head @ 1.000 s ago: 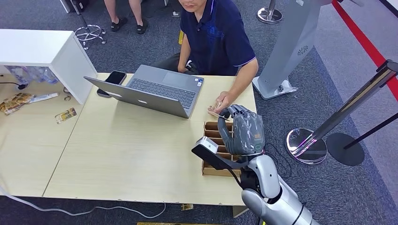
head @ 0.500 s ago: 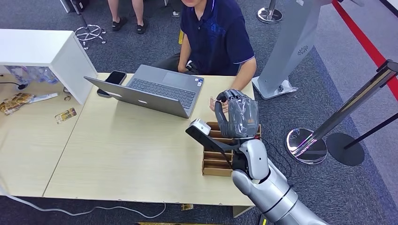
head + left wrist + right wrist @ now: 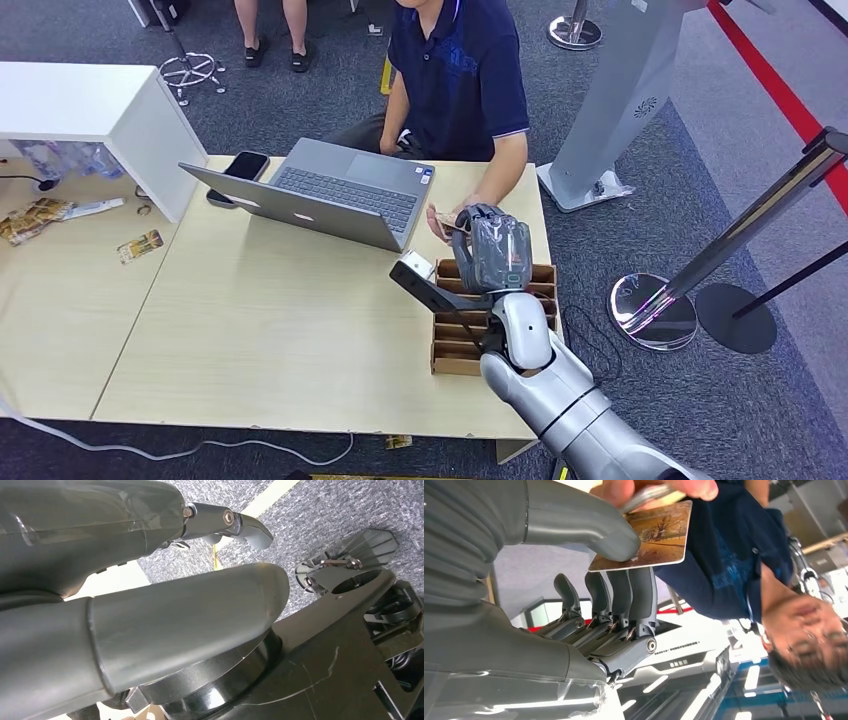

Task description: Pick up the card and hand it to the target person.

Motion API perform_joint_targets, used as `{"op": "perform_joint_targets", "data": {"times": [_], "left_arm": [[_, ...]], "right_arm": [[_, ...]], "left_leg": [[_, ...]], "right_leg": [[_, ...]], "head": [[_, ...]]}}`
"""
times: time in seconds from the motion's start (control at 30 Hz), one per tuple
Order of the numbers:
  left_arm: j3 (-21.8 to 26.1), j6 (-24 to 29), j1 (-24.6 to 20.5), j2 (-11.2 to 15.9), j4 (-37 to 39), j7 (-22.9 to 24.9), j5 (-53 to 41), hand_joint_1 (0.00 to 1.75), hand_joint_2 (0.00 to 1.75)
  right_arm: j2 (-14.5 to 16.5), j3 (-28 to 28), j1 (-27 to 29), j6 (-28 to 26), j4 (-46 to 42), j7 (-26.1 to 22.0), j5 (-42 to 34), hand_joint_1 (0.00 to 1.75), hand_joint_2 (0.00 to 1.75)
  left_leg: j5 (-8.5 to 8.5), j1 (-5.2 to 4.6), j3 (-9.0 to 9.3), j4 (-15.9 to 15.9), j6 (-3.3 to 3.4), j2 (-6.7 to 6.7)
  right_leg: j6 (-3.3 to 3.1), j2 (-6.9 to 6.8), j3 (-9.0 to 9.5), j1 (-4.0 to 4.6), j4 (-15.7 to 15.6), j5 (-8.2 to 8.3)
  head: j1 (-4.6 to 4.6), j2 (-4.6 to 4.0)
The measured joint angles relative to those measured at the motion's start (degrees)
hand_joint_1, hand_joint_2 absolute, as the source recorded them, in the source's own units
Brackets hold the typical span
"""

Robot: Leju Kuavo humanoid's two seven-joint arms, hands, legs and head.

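Here our right hand (image 3: 492,248) reaches over the cardboard divider box (image 3: 452,345) on the desk (image 3: 250,330), thumb and fingers (image 3: 624,587) pinching one card (image 3: 655,530). From the head view the card is mostly hidden behind our hand; the wrist view shows its printed landscape face. The person's hand (image 3: 659,489) grips the card's far edge, partly cut off. One open laptop (image 3: 330,195) and one phone (image 3: 245,165) lie beyond. Our left hand (image 3: 150,595) hangs holding nothing, its fingers spread apart.
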Motion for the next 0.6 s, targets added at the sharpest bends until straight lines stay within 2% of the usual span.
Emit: {"op": "perform_joint_targets", "data": {"times": [0.13,0.27,0.33,0.6], "left_arm": [[0.0,-0.01,-0.07,0.0,0.0,0.17,0.0,0.0,0.0],[0.0,-0.03,-0.09,0.0,0.0,0.22,0.01,0.0,0.0],[0.0,-0.04,-0.11,0.0,0.0,0.23,0.02,0.0,0.0],[-0.2,-0.07,-0.16,0.0,0.01,0.24,0.07,0.0,0.0]], "right_arm": [[0.48,0.04,-0.14,0.26,2.63,0.15,0.35,0.82,1.75],[0.81,0.12,-0.26,1.32,4.45,0.28,1.02,0.08,1.75],[0.96,0.19,-0.28,2.21,4.96,0.39,1.18,0.0,1.75],[1.02,0.82,-0.35,4.19,6.3,0.81,0.1,0.0,1.75]], "left_leg": [[0.0,0.0,0.0,0.0,0.0,0.0],[0.0,0.0,0.0,0.0,0.0,0.0],[0.0,0.0,0.0,0.0,0.0,0.0],[0.0,0.0,0.0,0.0,0.0,0.0]], "right_leg": [[0.0,0.0,0.0,0.0,0.0,0.0],[0.0,0.0,-0.01,0.0,0.0,0.0],[0.0,0.0,-0.01,0.0,0.0,0.0],[0.0,0.01,0.0,0.0,0.0,0.0]], "head": [[0.01,0.0],[0.01,-0.01],[0.0,0.01],[0.0,0.01]]}}
